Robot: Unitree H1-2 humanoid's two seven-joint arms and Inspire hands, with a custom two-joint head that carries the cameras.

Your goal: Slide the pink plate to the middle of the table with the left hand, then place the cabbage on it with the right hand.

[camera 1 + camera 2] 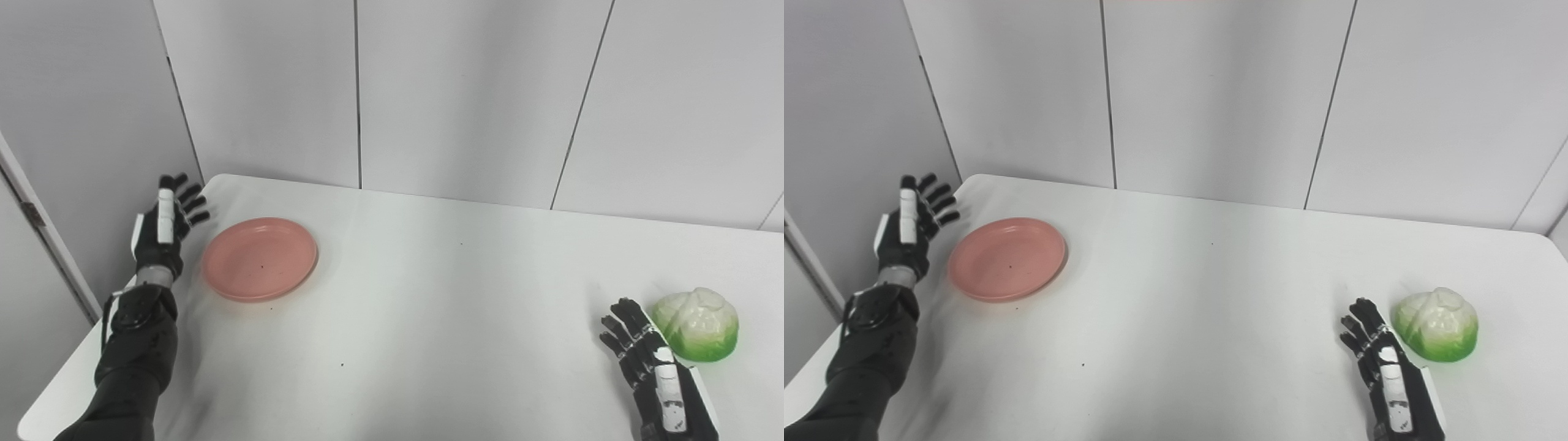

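A pink plate lies flat on the left part of the white table. My left hand is open, raised just left of the plate near the table's left edge, and is not touching it. A green and white cabbage sits near the table's right front. My right hand is open and rests low on the table just left of the cabbage, holding nothing. The same scene shows in the right eye view, with the plate and the cabbage.
Grey wall panels stand close behind the table's far edge. The table's rounded left corner lies right beside my left hand. A door frame runs down the far left.
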